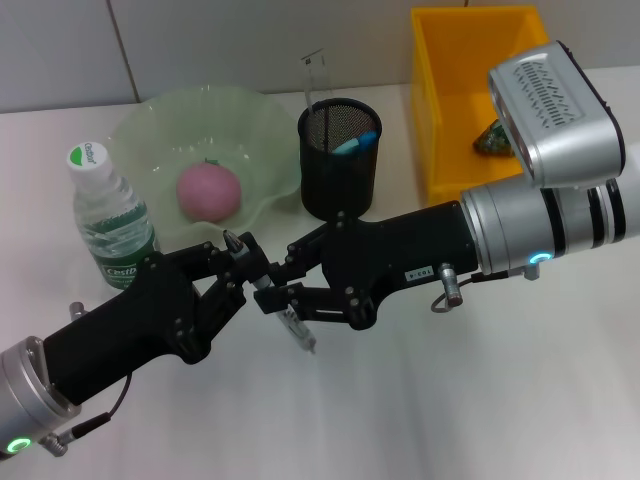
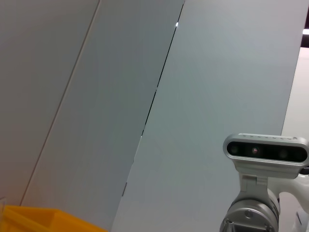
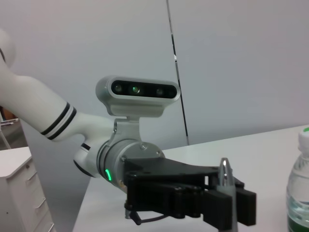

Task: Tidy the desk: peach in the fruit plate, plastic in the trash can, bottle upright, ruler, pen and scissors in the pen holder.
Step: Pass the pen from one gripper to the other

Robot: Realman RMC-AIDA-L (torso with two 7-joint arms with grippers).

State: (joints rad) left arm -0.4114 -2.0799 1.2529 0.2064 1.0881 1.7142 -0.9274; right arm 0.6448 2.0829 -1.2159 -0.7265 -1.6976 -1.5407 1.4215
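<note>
Both grippers meet over the middle of the white desk (image 1: 480,400), just near of the pen holder (image 1: 339,158). The left gripper (image 1: 240,268) reaches in from the near left and is clamped on a pen (image 1: 292,322), whose silver end pokes up between its fingers while the clear barrel slants down toward the near right. The right gripper (image 1: 290,285) comes in from the right and faces the left one nose to nose — its fingers bracket the same pen, but whether they are pressing it cannot be told. In the right wrist view the left gripper (image 3: 227,205) shows with the pen's silver tip (image 3: 224,169) standing above its black fingers.

The pen holder, a black mesh cup, stands upright behind the grippers with a clear ruler (image 1: 316,80) and a blue item inside. Left of it sits the green fruit plate (image 1: 160,130) with the peach (image 1: 209,191) in its middle. The bottle (image 1: 108,215) stands upright at the plate's near-left edge, close beside the left arm. The yellow trash can (image 1: 440,110) is at the far right, with a crumpled dark-green piece (image 1: 493,138) inside — partly hidden by the right arm's camera housing. The near half of the desk lies open below the arms.
</note>
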